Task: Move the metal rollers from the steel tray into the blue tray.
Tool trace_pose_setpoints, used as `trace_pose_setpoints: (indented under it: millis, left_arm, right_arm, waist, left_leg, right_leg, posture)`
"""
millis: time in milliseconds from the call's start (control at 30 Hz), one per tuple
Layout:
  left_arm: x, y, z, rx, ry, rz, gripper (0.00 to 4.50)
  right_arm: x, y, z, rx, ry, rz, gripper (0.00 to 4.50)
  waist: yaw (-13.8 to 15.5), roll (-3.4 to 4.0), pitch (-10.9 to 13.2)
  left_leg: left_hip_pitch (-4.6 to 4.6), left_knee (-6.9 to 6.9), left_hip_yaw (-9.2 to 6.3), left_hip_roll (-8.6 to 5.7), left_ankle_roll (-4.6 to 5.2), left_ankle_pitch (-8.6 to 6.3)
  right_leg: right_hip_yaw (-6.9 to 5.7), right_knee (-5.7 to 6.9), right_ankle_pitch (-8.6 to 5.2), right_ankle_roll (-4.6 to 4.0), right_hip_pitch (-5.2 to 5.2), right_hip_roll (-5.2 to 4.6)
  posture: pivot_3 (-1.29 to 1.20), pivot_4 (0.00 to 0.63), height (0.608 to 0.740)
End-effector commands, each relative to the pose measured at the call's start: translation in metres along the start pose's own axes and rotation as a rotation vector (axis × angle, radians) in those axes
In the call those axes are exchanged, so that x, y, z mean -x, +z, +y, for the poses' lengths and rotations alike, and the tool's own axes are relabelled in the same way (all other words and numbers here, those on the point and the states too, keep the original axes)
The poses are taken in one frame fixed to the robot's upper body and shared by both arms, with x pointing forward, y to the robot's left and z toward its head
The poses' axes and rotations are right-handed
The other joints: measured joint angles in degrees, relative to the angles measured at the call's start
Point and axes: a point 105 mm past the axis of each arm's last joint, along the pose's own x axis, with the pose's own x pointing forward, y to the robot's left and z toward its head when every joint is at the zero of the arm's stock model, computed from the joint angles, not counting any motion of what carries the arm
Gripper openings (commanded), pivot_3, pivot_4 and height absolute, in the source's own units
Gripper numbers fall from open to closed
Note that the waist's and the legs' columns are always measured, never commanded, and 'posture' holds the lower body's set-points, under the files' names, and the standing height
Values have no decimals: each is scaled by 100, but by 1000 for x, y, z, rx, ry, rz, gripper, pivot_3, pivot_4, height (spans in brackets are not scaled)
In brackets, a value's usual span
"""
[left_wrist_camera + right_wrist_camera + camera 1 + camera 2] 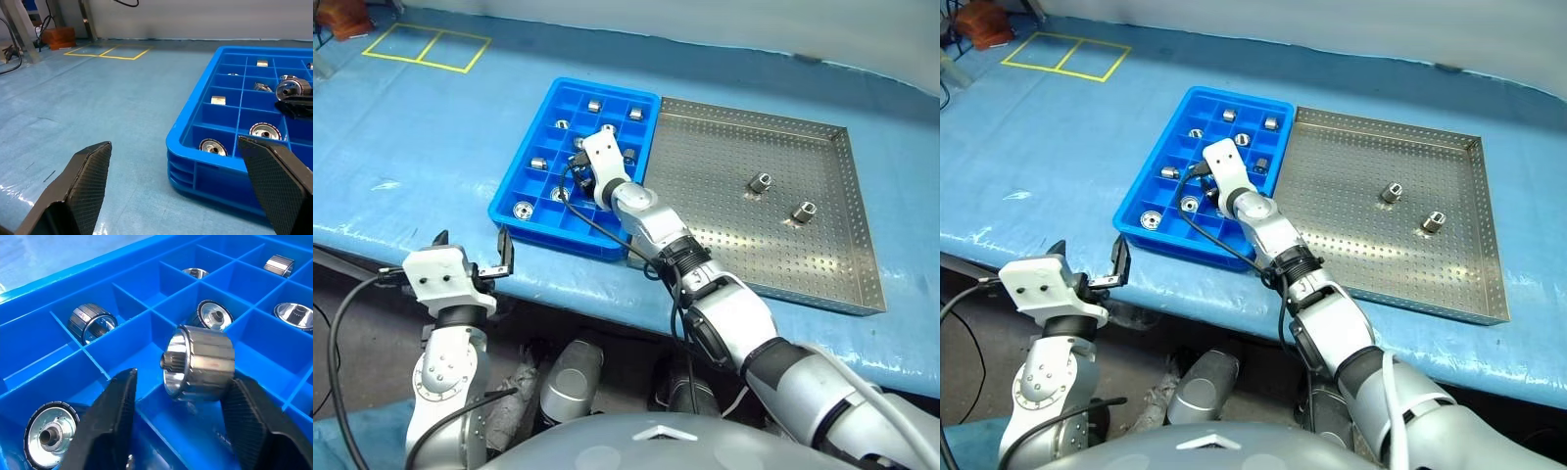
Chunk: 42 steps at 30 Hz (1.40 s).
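The blue tray (509,217) lies left of the steel tray (724,245), their sides touching. Two metal rollers (761,182) (803,211) stand on the steel tray's perforated base. Several rollers rest in the blue tray's compartments, such as one at the near corner (523,209). My right gripper (182,380) hangs low over the blue tray's middle and is open. A roller (200,363) sits between its fingers over a compartment, against one pad and clear of the other. My left gripper (475,247) is open and holds nothing, near the table's front edge, short of the blue tray.
A blue cloth (421,147) covers the table. Yellow tape squares (426,47) mark its far left corner. A black cable (592,220) from the right wrist loops over the blue tray's near compartments.
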Motion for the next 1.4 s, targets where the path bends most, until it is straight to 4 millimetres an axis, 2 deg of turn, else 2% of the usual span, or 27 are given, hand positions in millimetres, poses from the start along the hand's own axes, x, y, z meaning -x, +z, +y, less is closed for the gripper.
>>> trace_pose_setpoints:
  millis: [33,100,133,367,433,567,700,800,900,1000,1133,1300,1400]
  left_arm:
    - [-5,10,-9,11,-51,-50,4500]
    - [-9,10,-13,24,-77,-55,4500]
    - [-11,11,-15,25,-89,-57,4500]
    - [-30,11,-39,32,-221,-60,4500]
    - [-37,10,-50,36,-278,-59,4500]
    - [-43,12,-75,39,-391,-66,4500]
    - [-45,12,-92,37,-471,-69,4500]
    - [-42,11,-113,46,-559,-62,4500]
    - [-35,10,-131,49,-631,-57,4500]
    - [-27,8,-145,45,-690,-50,4500]
    - [-19,6,-153,60,-721,-42,4500]
    - [-15,5,-155,68,-718,-36,4500]
    - [-16,5,-153,74,-704,-32,4500]
  right_arm:
    - [0,52,57,-108,113,-144,3613]
    - [5,58,51,-137,93,-168,4303]
    - [7,60,49,-153,86,-177,4485]
    - [34,74,-6,-232,-103,-268,4485]
    - [41,71,-39,-209,-238,-281,4485]
    - [51,59,-86,-137,-460,-275,4485]
    - [54,50,-113,-132,-568,-256,4485]
    - [55,42,-135,-145,-638,-216,4485]
    - [53,41,-146,-139,-672,-195,4485]
    - [49,36,-153,-160,-689,-166,4485]
    - [42,34,-152,-184,-665,-154,4485]
    - [34,34,-144,-245,-616,-154,4485]
    - [31,27,-142,-274,-605,-130,4485]
  waist:
    - [15,1,1]
    - [13,2,1]
    - [9,2,1]
    - [-153,2,0]
    - [-288,3,-1]
    - [-737,4,-1]
    - [-1292,3,-2]
    - [-1710,7,-2]
    - [-2022,8,-2]
    - [-2189,9,-2]
    - [-2229,12,0]
    - [-2178,13,1]
    - [-2125,13,1]
  left_leg:
    - [-6,1,0,2,-1,0]
    - [-14,2,-1,4,-3,2]
    - [-18,3,-1,5,-4,1]
    - [-25,14,-3,3,-6,-1]
    - [-25,23,-3,3,-5,-1]
    - [-24,40,-1,4,-4,1]
    - [-19,41,-2,1,2,4]
    - [-12,35,1,2,4,4]
    - [-7,34,3,2,8,4]
    - [11,28,7,3,12,2]
    - [60,20,7,4,20,1]
    - [58,36,6,2,24,3]
    - [59,38,4,1,26,4]
  right_leg:
    - [0,0,0,0,-6,2]
    - [-1,0,0,0,-13,5]
    - [-1,-1,0,0,-15,5]
    - [-4,-4,1,1,-10,4]
    - [-4,-5,3,4,-6,3]
    - [-4,0,9,11,1,5]
    - [1,0,24,6,15,1]
    - [6,2,51,-8,15,1]
    - [11,3,64,12,20,1]
    - [17,6,63,13,31,2]
    - [17,6,33,22,72,3]
    - [19,6,24,10,79,3]
    - [19,6,25,10,82,3]
  posture:
    - [489,150,740]
    - [462,150,740]
    - [436,150,740]
    - [289,150,740]
    - [252,150,740]
    - [177,150,740]
    - [136,150,740]
    - [116,150,740]
    - [116,150,740]
    - [123,150,740]
    - [159,150,740]
    - [191,150,740]
    - [208,150,740]
